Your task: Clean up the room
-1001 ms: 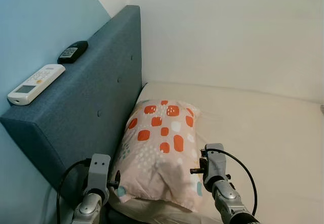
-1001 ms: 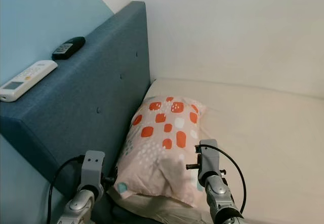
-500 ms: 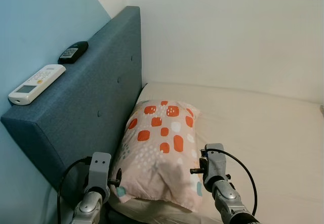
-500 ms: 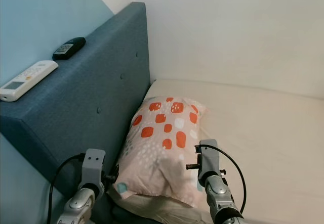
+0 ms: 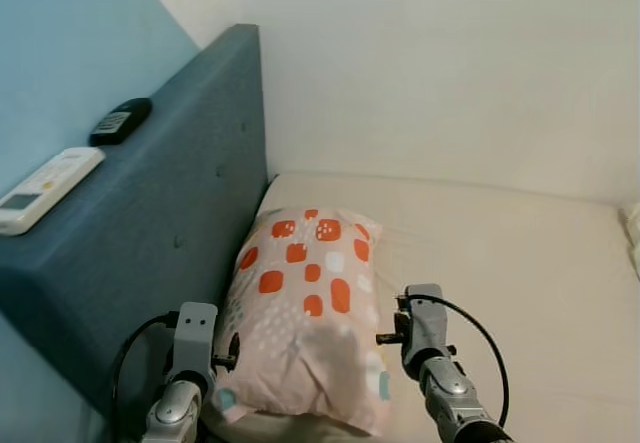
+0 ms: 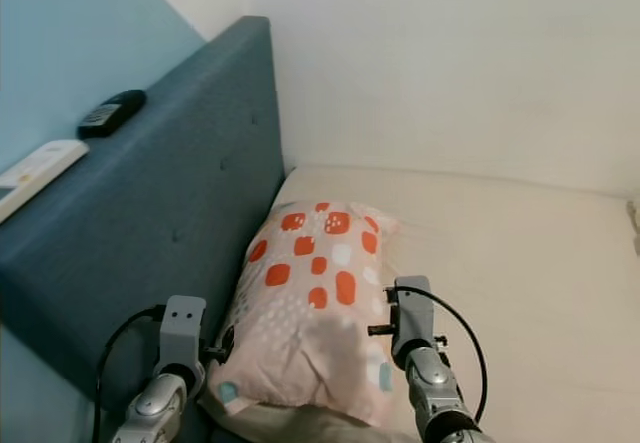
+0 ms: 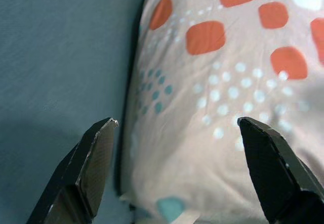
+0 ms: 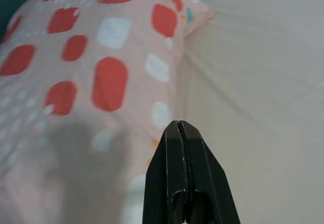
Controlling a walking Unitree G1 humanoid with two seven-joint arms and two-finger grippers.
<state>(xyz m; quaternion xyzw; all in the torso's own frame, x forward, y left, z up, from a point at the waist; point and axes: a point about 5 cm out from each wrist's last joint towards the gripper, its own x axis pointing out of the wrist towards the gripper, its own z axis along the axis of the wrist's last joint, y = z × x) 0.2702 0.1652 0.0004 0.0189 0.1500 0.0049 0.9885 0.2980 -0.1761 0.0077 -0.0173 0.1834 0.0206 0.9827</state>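
A pale pink pillow point(image 5: 300, 308) with orange squares and white and teal dots lies on the cream mattress point(image 5: 500, 263), its long side against the blue headboard point(image 5: 150, 223). My left gripper point(image 7: 177, 125) is open at the pillow's near end, one finger by the headboard and the other over the pillow. My right gripper point(image 8: 177, 128) is shut with nothing between its fingers. It hovers over the pillow's edge on the mattress side. Both silver wrists, left point(image 5: 192, 348) and right point(image 5: 425, 333), flank the pillow's near end.
A white remote point(image 5: 45, 178) and a black remote point(image 5: 120, 121) rest on top of the headboard. A white wall runs behind the bed, a light blue wall on the left. A pale cloth edge point(image 5: 632, 233) shows at the far right of the mattress.
The camera has moved, so the headboard and remotes sit further left in the picture. Both grippers have moved a little but are still at the pillow's near end.
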